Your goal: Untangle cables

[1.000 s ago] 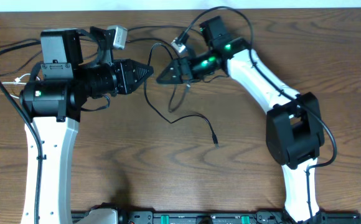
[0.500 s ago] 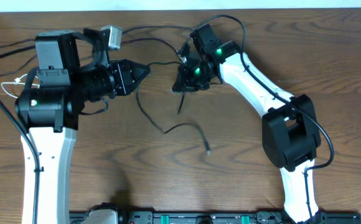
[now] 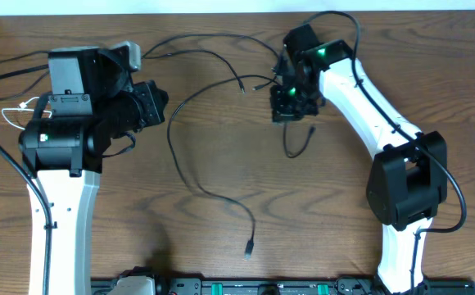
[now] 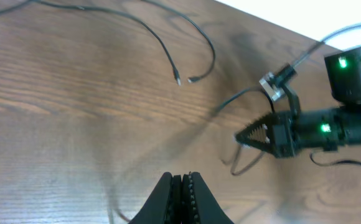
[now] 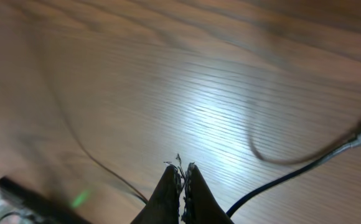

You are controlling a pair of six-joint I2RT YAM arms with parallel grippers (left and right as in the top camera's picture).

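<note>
A long black cable (image 3: 196, 190) arcs from near my right gripper (image 3: 289, 113), past my left gripper (image 3: 160, 105), down to its plug end (image 3: 248, 246). A second black cable (image 3: 213, 56) crosses the table top, its plug (image 4: 177, 81) lying beside another plug (image 4: 190, 79). A short black loop (image 3: 293, 144) lies just under the right gripper (image 4: 240, 135). The white cable (image 3: 8, 113) peeks out behind the left arm. My left gripper (image 4: 182, 180) is shut with nothing plain between its jaws. My right gripper (image 5: 182, 167) is shut, with thin strands at its tips.
Thick black arm cables (image 3: 8, 74) loop at the far left and above the right arm (image 3: 336, 16). The right arm's white link (image 3: 360, 98) slants across the right side. A black rail (image 3: 262, 287) runs along the front edge.
My right gripper has swung right and turned downward. The long black cable has stretched out, its plug end sliding toward the front edge. My left gripper has drawn back left.
</note>
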